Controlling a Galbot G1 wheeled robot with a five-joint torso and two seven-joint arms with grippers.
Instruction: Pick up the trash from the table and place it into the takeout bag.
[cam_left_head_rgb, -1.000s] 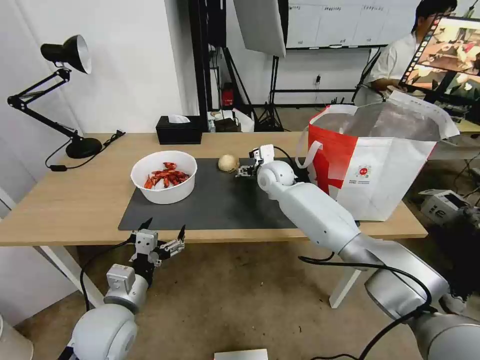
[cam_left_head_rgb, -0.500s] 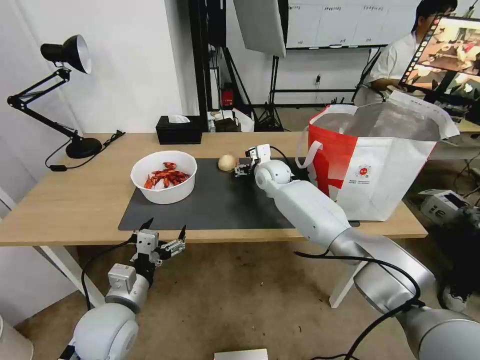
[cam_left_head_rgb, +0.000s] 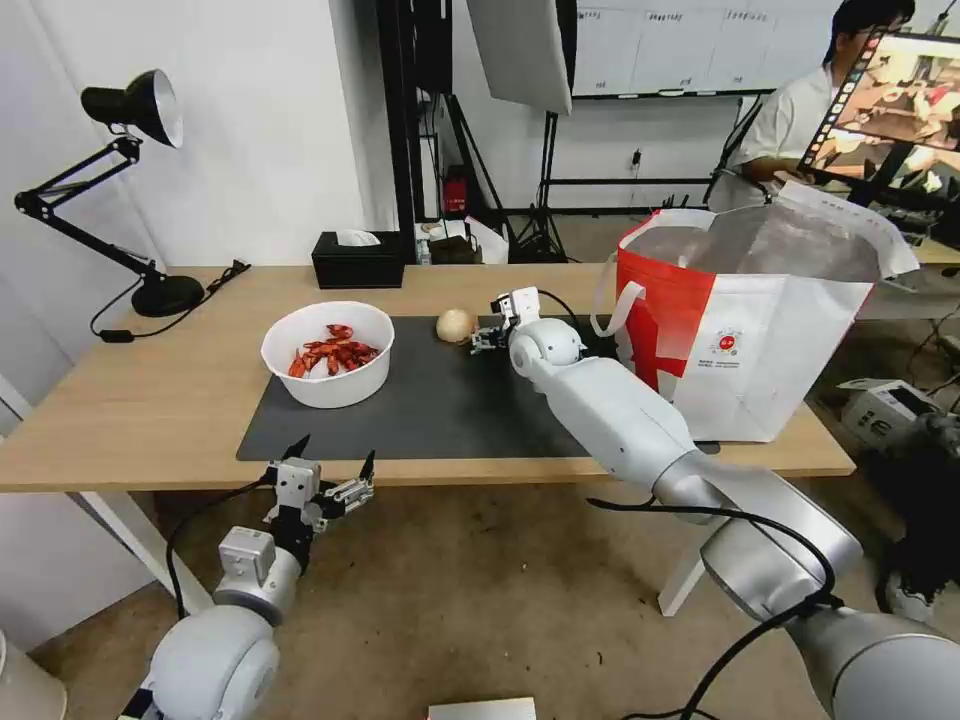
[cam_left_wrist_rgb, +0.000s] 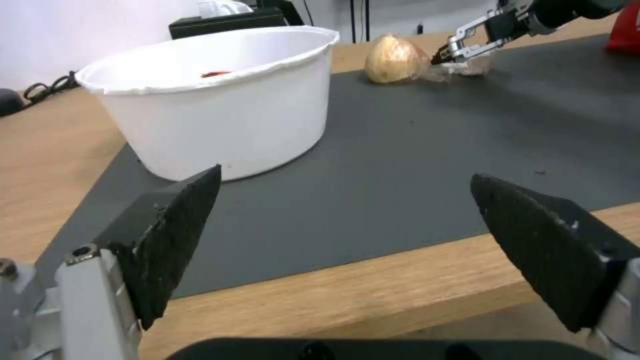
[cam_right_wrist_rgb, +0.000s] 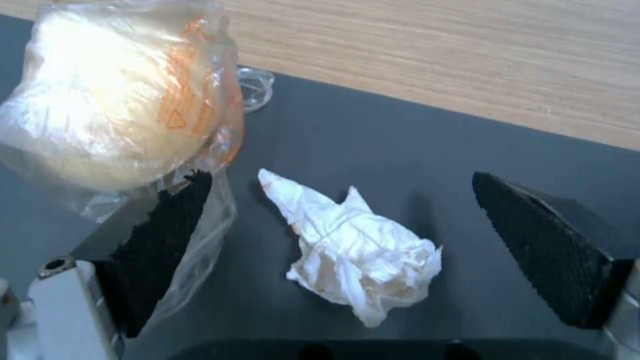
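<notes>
right gripper (cam_right_wrist_rgb: 340, 240) jaws apart | crumpled tissue (cam_right_wrist_rgb: 357, 250) between | wrapped lump (cam_right_wrist_rgb: 113, 100) beside

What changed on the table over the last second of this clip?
The right gripper crept leftward along the grey mat toward the beige lump; now it is open over the crumpled tissue, grasping nothing. The left gripper kept hanging open near the table edge; bowl and takeout bag stayed put.

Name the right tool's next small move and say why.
Probably lower and close on the crumpled tissue. The right tool is open with the tissue lying between its fingers on the dark mat, apart from both pads. One finger stands against the wrapped beige lump, so it should close gently.
</notes>
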